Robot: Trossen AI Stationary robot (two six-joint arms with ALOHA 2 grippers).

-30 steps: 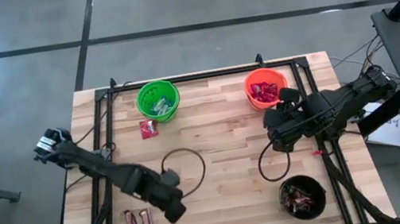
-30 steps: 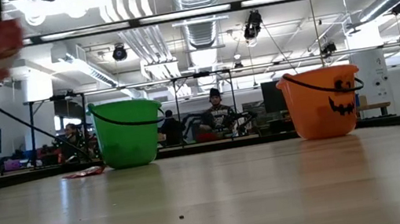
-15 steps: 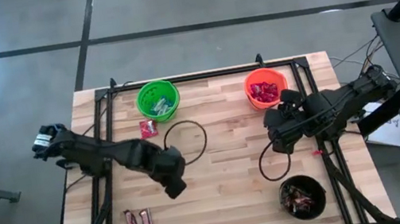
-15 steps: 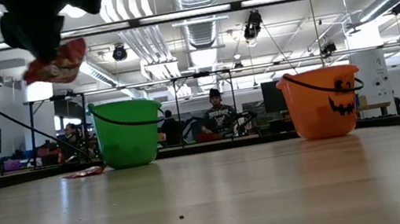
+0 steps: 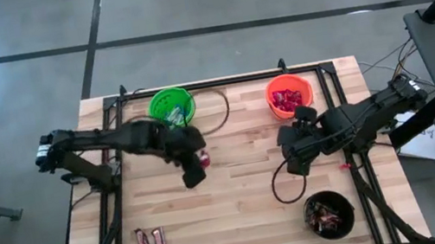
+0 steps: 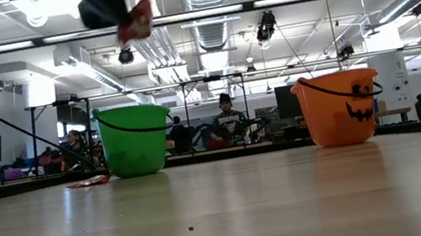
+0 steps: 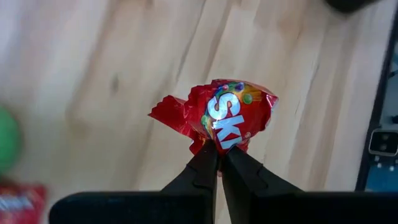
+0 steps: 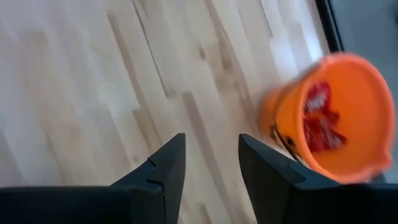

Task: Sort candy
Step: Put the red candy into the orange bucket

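Above mid-table, the left gripper [image 7: 219, 149] pinches a red packet [image 7: 225, 116], likely bound for the orange bucket [image 5: 289, 95]; the right gripper [image 8: 210, 160] waits open, empty.

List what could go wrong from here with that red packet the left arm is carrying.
The left gripper pinches the red packet only by its bottom edge, high above the table, so it may slip out mid-carry. The orange bucket with the other red packets lies across the table, and the open right gripper sits close beside it, so the arms might crowd each other there.
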